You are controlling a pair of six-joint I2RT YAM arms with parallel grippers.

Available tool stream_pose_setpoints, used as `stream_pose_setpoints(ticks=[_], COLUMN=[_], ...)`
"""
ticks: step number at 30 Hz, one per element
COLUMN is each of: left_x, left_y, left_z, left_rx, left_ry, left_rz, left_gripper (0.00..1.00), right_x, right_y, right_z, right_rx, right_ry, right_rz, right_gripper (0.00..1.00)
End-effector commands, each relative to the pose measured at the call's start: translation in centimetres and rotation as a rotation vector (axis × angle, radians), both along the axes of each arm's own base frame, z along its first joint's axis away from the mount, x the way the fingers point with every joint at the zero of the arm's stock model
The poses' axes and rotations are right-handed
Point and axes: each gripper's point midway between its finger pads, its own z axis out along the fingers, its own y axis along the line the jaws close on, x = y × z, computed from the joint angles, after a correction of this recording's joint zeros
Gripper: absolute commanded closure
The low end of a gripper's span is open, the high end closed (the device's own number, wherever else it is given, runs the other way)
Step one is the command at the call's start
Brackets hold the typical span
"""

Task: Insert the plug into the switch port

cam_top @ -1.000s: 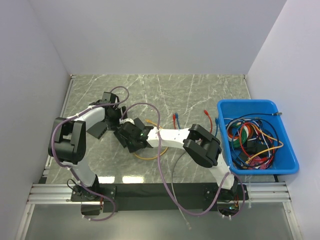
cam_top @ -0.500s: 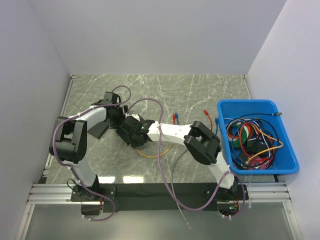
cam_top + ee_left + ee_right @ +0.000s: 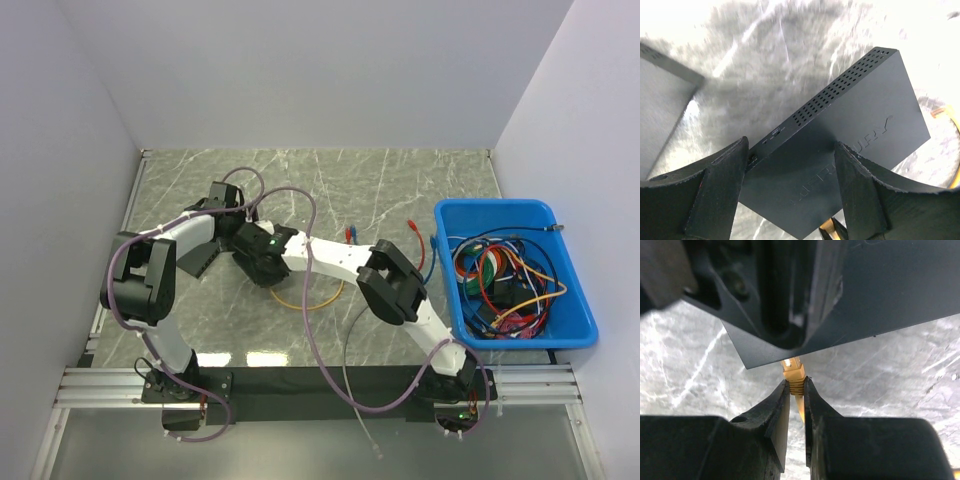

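The plug (image 3: pixel 794 374), yellow, is pinched in the narrowly set jaws of the right gripper (image 3: pixel 796 386). Its ribbed rear part is clamped between the two fingertips and its front end is pushed out beyond them. That front end is met by the lower edge of the switch (image 3: pixel 880 285), where a small lit spot is seen just at the plug's tip. How far it is seated in a port cannot be told.

The switch is held by the left gripper (image 3: pixel 790 150), whose jaws are spread wide and set against its two long sides, so that the black body is spanned across its width. The perforated side and the lettered top face are turned to the left wrist camera, and the box is seen tilted.

From above, the two grippers are found close together at the switch, the right gripper (image 3: pixel 262 255) just on its right. A yellow cable (image 3: pixel 310 300) is laid in a loop on the marble table (image 3: pixel 400 180) right of and nearer than the switch. A blue bin (image 3: pixel 575 335) filled with coloured cables is placed well apart, far to the right of the switch.
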Motion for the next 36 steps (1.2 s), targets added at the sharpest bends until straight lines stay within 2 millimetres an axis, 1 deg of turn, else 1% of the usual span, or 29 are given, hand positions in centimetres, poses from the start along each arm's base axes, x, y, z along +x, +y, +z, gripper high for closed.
stream_pose_setpoints(ticks=[1, 2, 5, 7, 8, 9, 11, 14, 15, 19, 20, 21, 22, 23, 24, 25, 26, 27, 28, 29, 30, 31, 32, 33, 34, 35, 36], left_x=[-8.2, -8.3, -8.6, -8.8, -8.7, -8.8, -8.9, -8.9, -8.8, -8.3, -8.3, -8.3, -8.1, -7.9, -7.7, -7.4, -7.1, -6.9, -6.6, -6.2, -6.0, -5.6, -5.2, -4.9, -4.6, -4.3, -4.1], left_y=[-3.3, -3.5, -3.9, -4.2, -4.3, -4.4, -4.3, -4.3, -4.2, -3.5, -3.3, -3.1, -2.9, -2.5, -2.2, -1.7, -1.3, -1.1, -0.8, -0.3, 0.0, 0.4, 1.0, 1.4, 1.7, 2.3, 2.4], left_z=[-2.4, -2.6, -2.6, -2.5, -2.3, -2.3, -2.5, -2.6, -2.6, -2.7, -2.7, -2.7, -2.7, -2.7, -2.6, -2.5, -2.4, -2.2, -2.1, -1.9, -1.8, -1.5, -1.1, -0.8, -0.6, -0.3, -0.1], left_rx=[-0.095, -0.096, -0.112, -0.127, -0.133, -0.133, -0.127, -0.119, -0.111, -0.073, -0.066, -0.058, -0.048, -0.041, -0.034, -0.013, -0.008, -0.007, -0.007, -0.006, -0.006, -0.005, -0.002, 0.002, 0.007, 0.015, 0.017], left_ry=[0.303, 0.308, 0.314, 0.318, 0.314, 0.316, 0.321, 0.322, 0.319, 0.308, 0.307, 0.306, 0.302, 0.296, 0.290, 0.280, 0.273, 0.267, 0.262, 0.252, 0.247, 0.236, 0.218, 0.208, 0.197, 0.183, 0.176], left_rz=[-0.097, -0.101, -0.113, -0.121, -0.123, -0.125, -0.124, -0.124, -0.122, -0.106, -0.103, -0.095, -0.089, -0.078, -0.070, -0.054, -0.043, -0.036, -0.028, -0.006, 0.006, 0.018, 0.042, 0.056, 0.065, 0.086, 0.091], left_gripper=[0.26, 0.26, 0.26, 0.26, 0.26, 0.26, 0.26, 0.26, 0.26, 0.25, 0.25, 0.25, 0.25, 0.25, 0.25, 0.25, 0.25, 0.25, 0.25, 0.25, 0.24, 0.24, 0.24, 0.24, 0.24, 0.23, 0.23], right_x=[10.6, 11.0, 12.2, 12.9, 13.2, 13.4, 13.8, 13.6, 13.4, 12.0, 11.2, 11.0, 10.5, 9.8, 9.3, 9.0, 8.1, 7.9, 7.5, 6.9, 6.5, 6.0, 5.3, 4.5, 4.0, 3.3, 3.0], right_y=[3.6, 3.3, 3.5, 4.2, 4.6, 4.6, 5.0, 5.6, 5.6, 5.3, 5.1, 4.9, 4.6, 4.1, 4.0, 3.5, 3.0, 2.6, 2.3, 1.5, 1.2, 1.0, 0.2, 0.4, 0.3, -0.3, -0.4], right_z=[6.2, 6.1, 5.7, 5.4, 5.8, 5.3, 5.0, 4.8, 4.3, 3.7, 2.5, 3.0, 2.7, 1.8, 2.1, 1.8, 0.8, 1.3, 1.1, 0.2, 0.8, 0.8, -0.1, 0.7, 0.8, 0.4, 1.2], right_rx=[0.272, 0.265, 0.270, 0.288, 0.302, 0.298, 0.316, 0.338, 0.336, 0.336, 0.323, 0.323, 0.312, 0.291, 0.289, 0.267, 0.241, 0.238, 0.227, 0.206, 0.210, 0.206, 0.188, 0.197, 0.195, 0.176, 0.176], right_ry=[-0.251, -0.251, -0.256, -0.252, -0.261, -0.261, -0.265, -0.265, -0.253, -0.248, -0.242, -0.253, -0.250, -0.242, -0.249, -0.258, -0.254, -0.267, -0.266, -0.261, -0.268, -0.269, -0.260, -0.271, -0.274, -0.272, -0.289], right_rz=[-0.209, -0.228, -0.268, -0.275, -0.276, -0.280, -0.280, -0.250, -0.239, -0.176, -0.159, -0.145, -0.134, -0.118, -0.107, -0.094, -0.082, -0.073, -0.070, -0.064, -0.055, -0.050, -0.046, -0.029, -0.022, -0.014, -0.013], right_gripper=[1.00, 1.00, 1.00, 1.00, 1.00, 1.00, 1.00, 1.00, 1.00, 1.00, 0.95, 0.92, 0.89, 0.82, 0.78, 0.73, 0.66, 0.62, 0.58, 0.54, 0.52, 0.50, 0.47, 0.45, 0.43, 0.40, 0.38])
